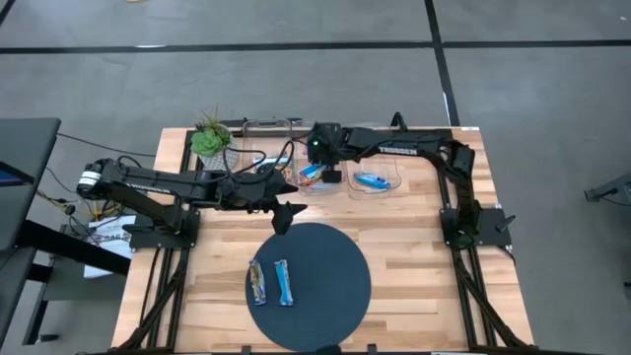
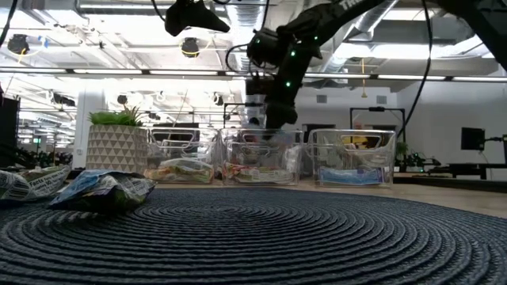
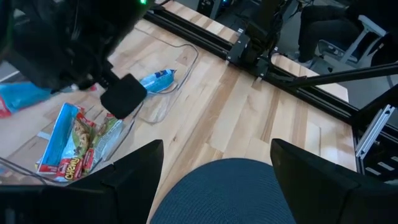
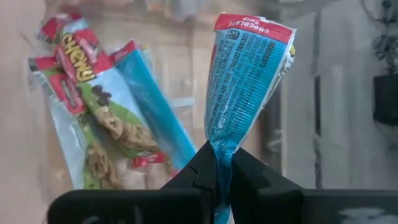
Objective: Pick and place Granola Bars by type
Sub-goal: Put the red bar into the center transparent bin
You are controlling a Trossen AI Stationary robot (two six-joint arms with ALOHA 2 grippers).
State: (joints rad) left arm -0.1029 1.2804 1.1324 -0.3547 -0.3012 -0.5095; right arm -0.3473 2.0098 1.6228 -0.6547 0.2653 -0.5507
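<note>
The right gripper [image 4: 224, 163] hangs over the middle clear bin [image 1: 314, 184] at the far side of the table [image 1: 424, 256], its jaws pressed together on the lower end of a blue granola bar [image 4: 245, 81], which stands up from the jaws with its red-edged top end free. Just beyond the jaws, in the bin below, lie more bars: a green-and-red chewy bar [image 4: 93, 106] and a plain blue one [image 4: 152, 118] side by side. The neighbouring bin [image 1: 375, 181] to that gripper's side holds a single blue bar [image 1: 371, 180]. The left gripper [image 3: 214, 180] hovers over the far edge of the round dark mat [image 1: 325, 286], its jaws spread wide and holding nothing; ahead of them the mat's edge and bare wood show. On the mat, well apart from both grippers, two bars lie side by side: a multicoloured one [image 1: 257, 282] and a blue one [image 1: 283, 282]. A small potted plant [image 1: 209, 138] stands at the far corner.
</note>
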